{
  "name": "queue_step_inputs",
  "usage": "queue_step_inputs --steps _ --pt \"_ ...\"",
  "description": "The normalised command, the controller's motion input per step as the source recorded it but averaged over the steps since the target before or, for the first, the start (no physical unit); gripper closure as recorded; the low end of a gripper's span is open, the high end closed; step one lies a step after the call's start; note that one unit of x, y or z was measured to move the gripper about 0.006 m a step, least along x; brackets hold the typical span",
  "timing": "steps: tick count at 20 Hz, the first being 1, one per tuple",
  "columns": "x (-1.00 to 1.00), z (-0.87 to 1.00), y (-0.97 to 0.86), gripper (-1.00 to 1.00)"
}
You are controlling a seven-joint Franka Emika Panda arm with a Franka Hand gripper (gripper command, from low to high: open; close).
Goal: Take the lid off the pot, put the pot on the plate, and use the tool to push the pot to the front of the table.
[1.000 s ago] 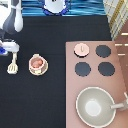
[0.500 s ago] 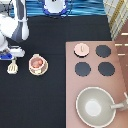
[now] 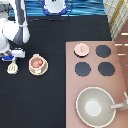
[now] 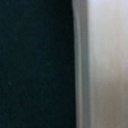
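- Exterior view: the gripper (image 3: 12, 56) sits at the left edge of the frame, directly over the tool (image 3: 12, 68); I cannot tell how it is set.
- The pot (image 3: 37, 62) rests on the plate (image 3: 37, 70), left of centre on the black desk (image 3: 45, 100).
- The lid (image 3: 81, 48) lies on the stove counter (image 3: 120, 75) at centre right.
- Wrist view: only dark desk (image 4: 30, 65) beside a pale blurred surface.

Over the last second the gripper (image 3: 11, 56) descended at the exterior view's left edge onto the handle end of the tool (image 3: 12, 68). The arm came down, closer to the surface (image 3: 50, 100). The tool's head stayed where it was.
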Motion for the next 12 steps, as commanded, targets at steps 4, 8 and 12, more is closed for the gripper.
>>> queue_step_inputs --steps 4,8,12 --pt "-0.17 -0.06 0.0 1.0" --pt "-0.1 0.0 0.0 1.0" --pt "-0.07 0.0 0.04 1.0"
